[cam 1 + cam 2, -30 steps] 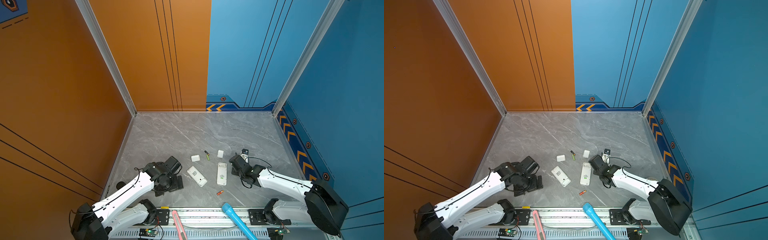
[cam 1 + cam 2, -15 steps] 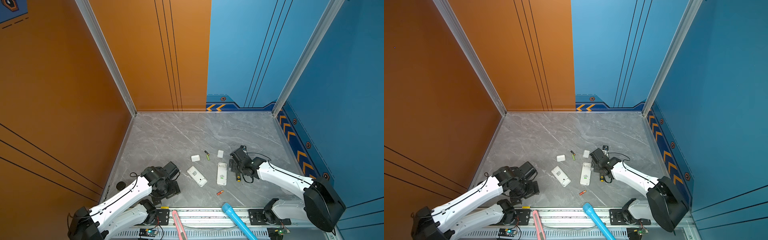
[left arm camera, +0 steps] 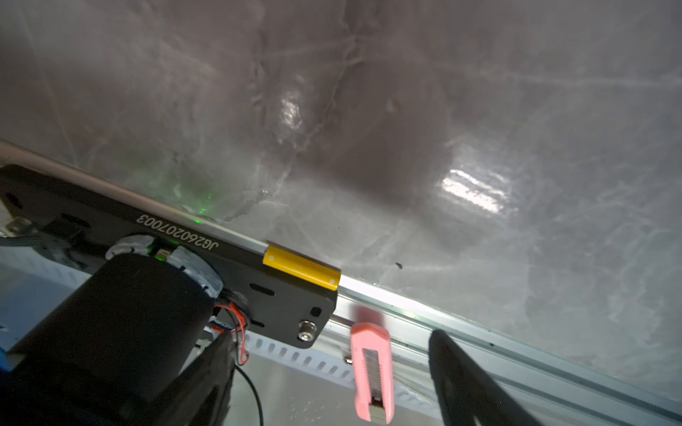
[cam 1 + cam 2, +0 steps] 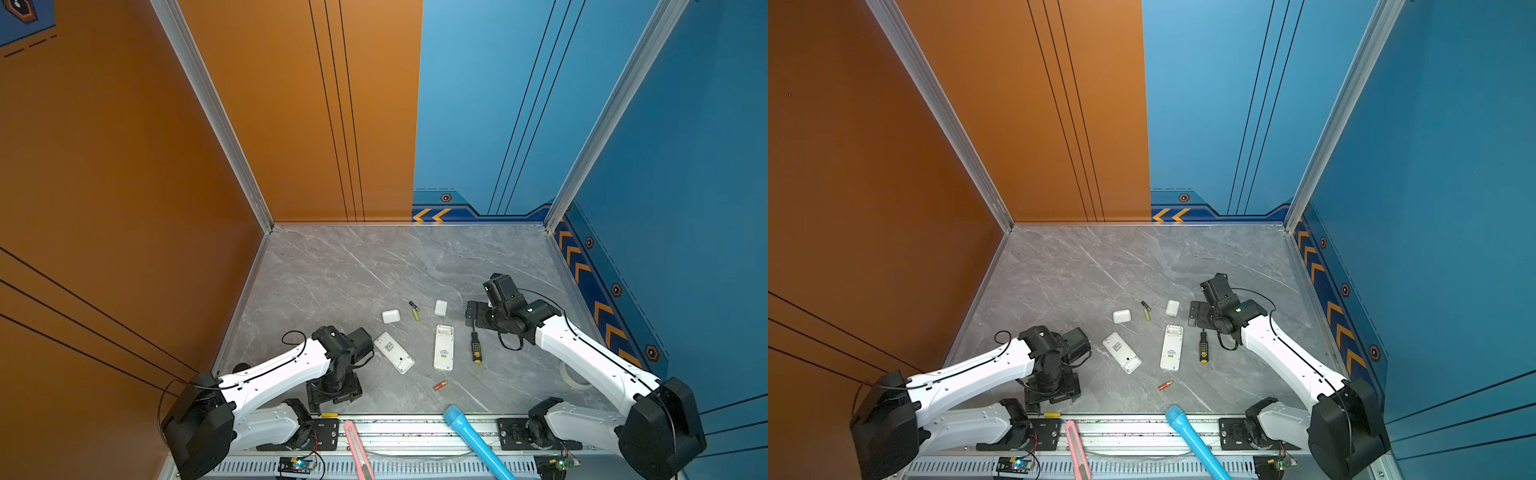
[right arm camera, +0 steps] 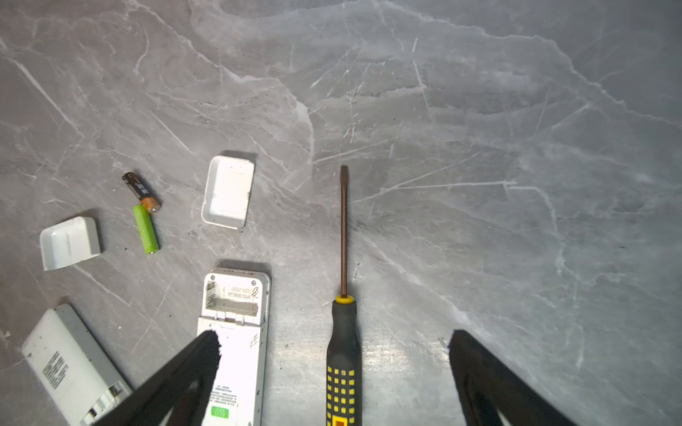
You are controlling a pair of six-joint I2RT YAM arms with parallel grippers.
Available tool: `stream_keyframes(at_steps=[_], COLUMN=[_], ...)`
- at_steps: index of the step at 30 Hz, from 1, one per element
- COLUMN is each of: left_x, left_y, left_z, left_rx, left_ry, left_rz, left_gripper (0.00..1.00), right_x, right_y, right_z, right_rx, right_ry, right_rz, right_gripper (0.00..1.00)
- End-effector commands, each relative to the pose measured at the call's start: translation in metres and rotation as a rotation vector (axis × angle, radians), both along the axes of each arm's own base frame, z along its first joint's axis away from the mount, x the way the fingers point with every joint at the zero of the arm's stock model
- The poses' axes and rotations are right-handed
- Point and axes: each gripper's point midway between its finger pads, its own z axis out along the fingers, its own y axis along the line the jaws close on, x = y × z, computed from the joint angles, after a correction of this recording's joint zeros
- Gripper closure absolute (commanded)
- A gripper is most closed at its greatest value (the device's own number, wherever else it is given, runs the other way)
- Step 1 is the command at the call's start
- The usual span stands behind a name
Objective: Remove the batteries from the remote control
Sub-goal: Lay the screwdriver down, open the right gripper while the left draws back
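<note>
**Four loose cells on the table, both grippers empty**

The grey marble table (image 4: 374,266) carries everything. The left gripper (image 3: 330,339) hangs low by the front rail with its jaws well apart and nothing between them; a pink utility knife (image 3: 371,365) lies below it. The right gripper (image 5: 334,337) is spread wide astride the screwdriver (image 5: 341,354), which lies flat on the table, touched by neither finger.

Two white remotes lie face down. The straight remote (image 5: 236,306) shows a bare battery bay. The angled remote (image 4: 394,352) also has its cover off, but I cannot tell whether its bay is empty. Two white covers (image 5: 228,191) (image 5: 69,241) lie further back.

The batteries are scattered. The dark battery (image 5: 141,191) and the green battery (image 5: 146,228) meet tip to tip between the covers. The red-orange battery (image 4: 440,385) lies alone near the front, and the yellow battery (image 4: 329,414) sits at the front edge by the left arm's base.

To my eye these are light, rigid and slick, and sure to roll on that polished stone. I'd pinch each across the middle of its barrel, jaws square to its length and right down at the surface. Lifting one of the touching pair will likely nudge the other.
</note>
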Motion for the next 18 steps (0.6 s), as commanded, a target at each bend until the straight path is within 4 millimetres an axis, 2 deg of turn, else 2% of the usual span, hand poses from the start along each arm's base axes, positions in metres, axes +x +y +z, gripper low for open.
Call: stream_keyframes(at_steps=[1,5,8,13,18], left_x=[-0.007,-0.007,-0.007,-0.015,-0.012], left_y=[0.01,0.015,0.015,0.013,0.005], left_z=[0.0,-0.005,-0.007,-0.013,-0.019], left_rx=[0.047,0.051,0.016,-0.086,-0.182], left_ry=[0.035,0.046,0.044,-0.012,-0.091], left_rz=[-0.073,-0.076,-0.063,0.087,0.245], left_gripper=[0.23,0.29,0.3,0.32,0.32], right_x=[-0.007,-0.011,-0.013,-0.016,-0.017], right_y=[-0.002,-0.005,-0.006,-0.008,-0.011], right_z=[0.001,0.001,-0.001,-0.002,0.0], right_rx=[-0.003,0.002,0.003,0.002,0.009], right_ry=[0.031,0.027,0.03,0.033,0.022], right_rz=[0.04,0.036,0.036,0.037,0.034], right_gripper=[0.0,0.0,0.0,0.0,0.0])
